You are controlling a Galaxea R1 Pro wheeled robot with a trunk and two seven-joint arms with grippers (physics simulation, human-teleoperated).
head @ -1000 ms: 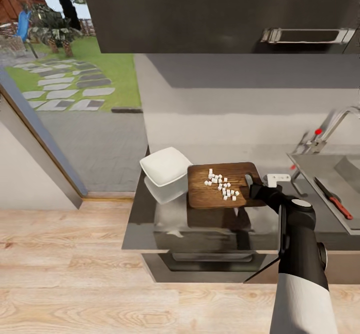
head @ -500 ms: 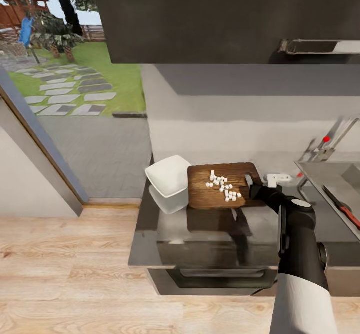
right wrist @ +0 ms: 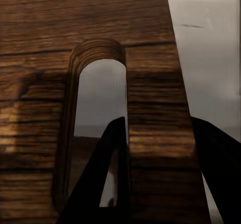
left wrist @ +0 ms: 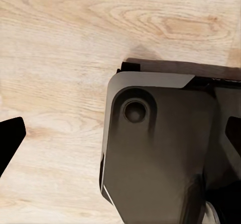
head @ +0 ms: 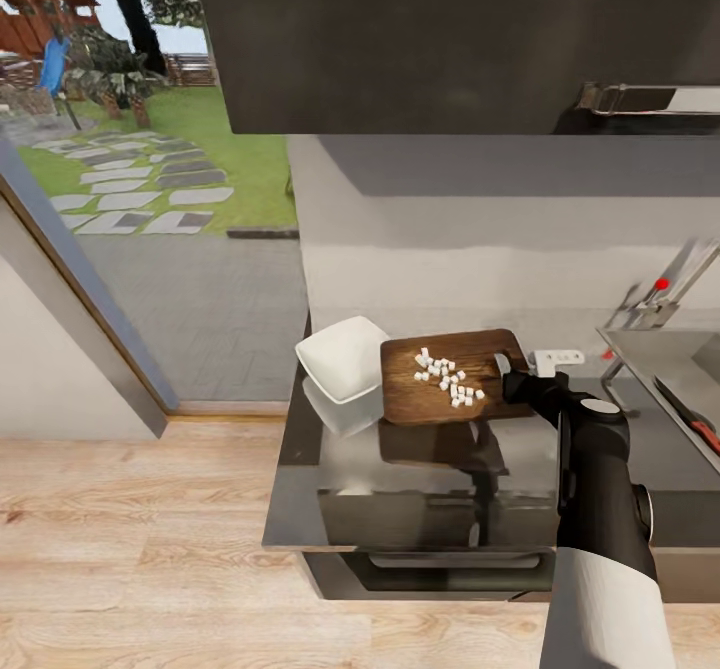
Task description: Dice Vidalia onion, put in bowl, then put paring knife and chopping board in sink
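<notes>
The table (head: 420, 489), a grey reflective worktop, carries everything at issue; the sink (head: 660, 369) lies at its far right, with the paring knife (head: 690, 414) already resting there. My right gripper (head: 515, 386) grips the chopping board (head: 440, 404) at its handle-slot end: in the right wrist view one finger passes through the oval slot and the other sits outside the board's edge, pinching the wood strip between them. The board appears lifted clear of the table, its long axis running from my fingers leftward toward the bowl (head: 345, 357), whose rim touches or just overlaps the board's far end. The diced onion (head: 447, 381) sits mid-board. Judgement: tipping the far end down should slide the dice bowlward. My left gripper (left wrist: 120, 148) hangs over the floor, fingers spread, idle.
</notes>
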